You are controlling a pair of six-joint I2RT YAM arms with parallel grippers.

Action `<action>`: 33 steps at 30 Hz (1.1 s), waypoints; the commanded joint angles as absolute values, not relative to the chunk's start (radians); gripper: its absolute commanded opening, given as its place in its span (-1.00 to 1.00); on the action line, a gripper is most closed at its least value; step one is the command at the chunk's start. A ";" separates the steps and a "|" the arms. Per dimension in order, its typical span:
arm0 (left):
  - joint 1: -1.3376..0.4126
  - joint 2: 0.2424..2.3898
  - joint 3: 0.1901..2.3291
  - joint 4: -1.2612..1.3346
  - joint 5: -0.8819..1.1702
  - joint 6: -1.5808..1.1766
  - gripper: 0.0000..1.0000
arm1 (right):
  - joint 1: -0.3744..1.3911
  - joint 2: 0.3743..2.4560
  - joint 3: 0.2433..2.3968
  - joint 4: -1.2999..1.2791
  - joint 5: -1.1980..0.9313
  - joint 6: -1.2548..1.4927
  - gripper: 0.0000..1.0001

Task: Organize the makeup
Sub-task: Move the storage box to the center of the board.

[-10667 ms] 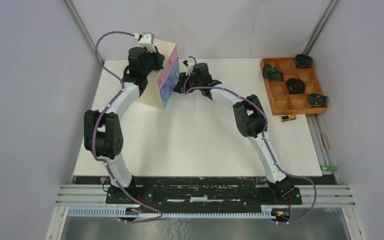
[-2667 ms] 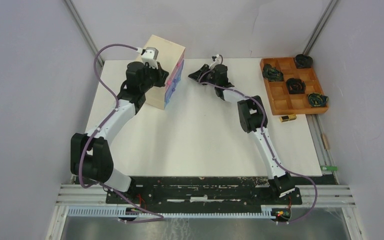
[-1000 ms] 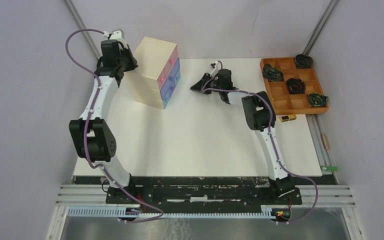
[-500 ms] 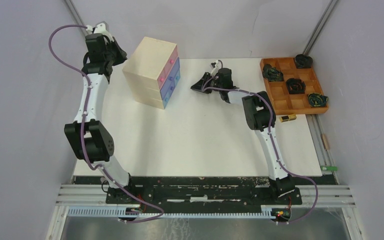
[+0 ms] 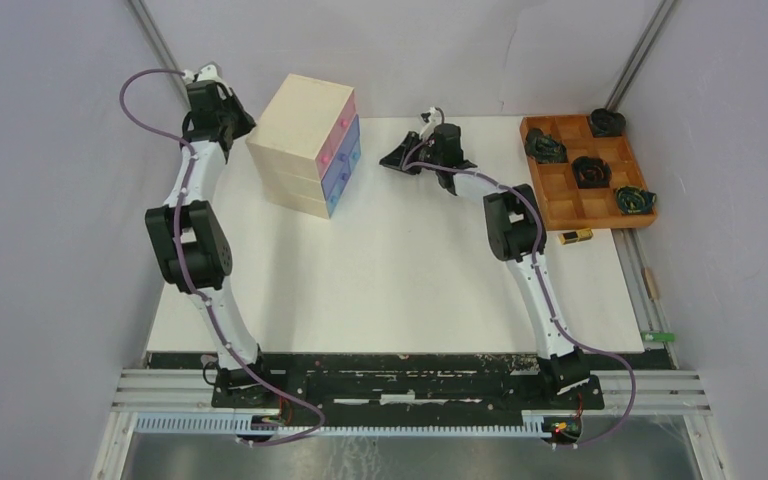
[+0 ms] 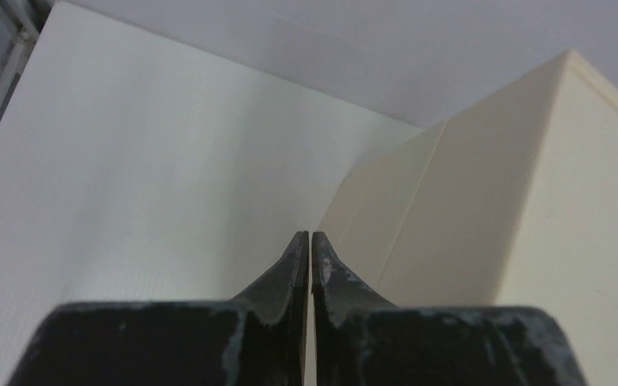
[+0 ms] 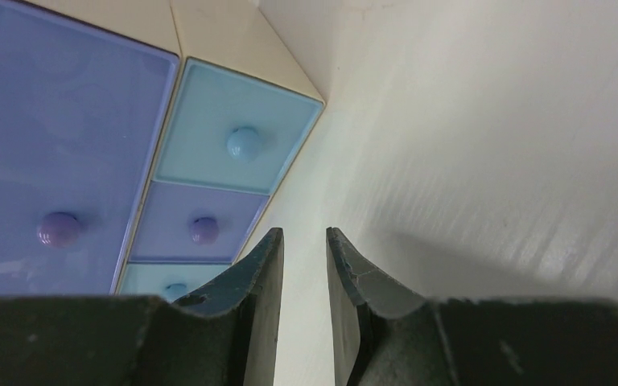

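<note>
Hovering left of the chest [image 5: 305, 140], by its rear corner: left gripper [image 6: 306, 235], jaws pressed together, empty. Facing its blue drawers [image 7: 241, 145] from the right: right gripper [image 7: 304, 233], jaws slightly apart, nothing between. Well right of the chest on the counter [image 5: 400, 280]: gold tube [image 5: 575, 236]; farther right, at the edge, green tube [image 5: 660, 337].

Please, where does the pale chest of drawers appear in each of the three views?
Top external: the chest stands left of centre, towards the far edge.
Left wrist: the chest fills the right side, showing only plain pale walls.
Right wrist: the chest is at the upper left, showing blue and purple drawer fronts.
Shared landmark: the white table, under the chest in every view.
</note>
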State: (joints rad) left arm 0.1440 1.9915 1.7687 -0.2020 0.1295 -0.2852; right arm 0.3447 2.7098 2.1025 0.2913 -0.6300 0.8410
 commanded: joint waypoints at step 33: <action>0.113 2.333 1.588 0.231 0.831 -0.431 -0.94 | 0.376 2.867 2.318 0.502 -0.444 1.052 -0.31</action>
